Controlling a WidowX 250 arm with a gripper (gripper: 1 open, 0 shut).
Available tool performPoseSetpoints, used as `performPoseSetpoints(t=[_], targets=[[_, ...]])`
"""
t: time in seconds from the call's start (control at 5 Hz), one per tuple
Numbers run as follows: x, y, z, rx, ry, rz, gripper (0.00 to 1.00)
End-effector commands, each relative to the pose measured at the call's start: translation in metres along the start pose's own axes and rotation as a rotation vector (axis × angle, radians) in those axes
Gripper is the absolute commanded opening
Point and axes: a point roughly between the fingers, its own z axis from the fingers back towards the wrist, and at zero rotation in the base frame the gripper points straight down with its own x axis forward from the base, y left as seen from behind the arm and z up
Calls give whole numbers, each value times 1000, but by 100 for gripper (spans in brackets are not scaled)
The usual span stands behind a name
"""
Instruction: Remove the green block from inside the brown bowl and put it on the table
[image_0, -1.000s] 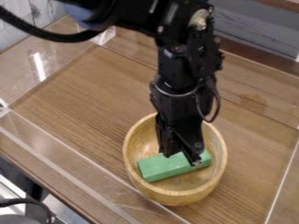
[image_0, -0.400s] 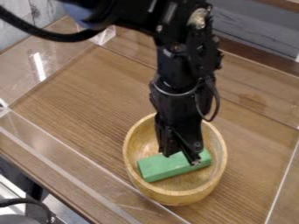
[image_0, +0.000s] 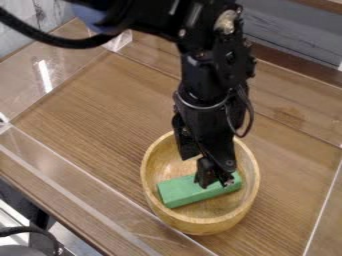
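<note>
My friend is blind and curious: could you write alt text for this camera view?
A black robot arm reaches straight down into a brown bowl on a wooden table, its gripper right over a green block lying inside the bowl. Clear walls border the table.

My arm is all black, built of chunky boxy segments with a mostly matte finish. A thin black cable loops beside my wrist. My gripper ends in dark, narrow fingers.
</note>
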Motion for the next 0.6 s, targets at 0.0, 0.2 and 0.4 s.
performPoseSetpoints(t=[0.0, 0.2, 0.4], targets=[[4, 2, -2, 11, -30, 5, 100], [3, 0, -11, 10, -32, 4, 100], [3, -1, -20, 10, -35, 5, 100]])
